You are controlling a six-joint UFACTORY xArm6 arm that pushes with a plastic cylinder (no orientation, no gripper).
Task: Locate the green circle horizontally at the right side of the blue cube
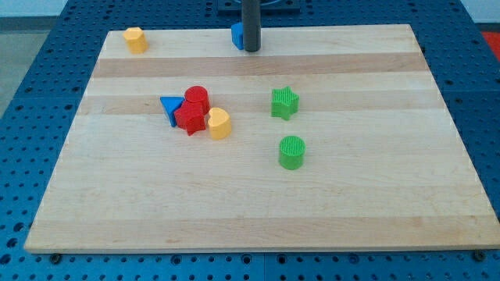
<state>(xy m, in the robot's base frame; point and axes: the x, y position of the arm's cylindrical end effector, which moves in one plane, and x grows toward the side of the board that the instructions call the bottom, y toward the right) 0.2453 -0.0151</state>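
The green circle (pixel 291 152) stands on the wooden board right of the middle. The blue cube (pixel 237 35) sits at the board's top edge, partly hidden behind my rod. My tip (pixel 251 50) rests on the board at the cube's right side, touching or nearly touching it. The green circle is far below and to the right of the tip.
A green star (pixel 284 102) lies above the green circle. A cluster left of centre holds a blue triangle (pixel 169 108), a red cylinder (pixel 196 97), a red star (pixel 189 119) and a yellow block (pixel 219 123). Another yellow block (pixel 136 39) sits at the top left.
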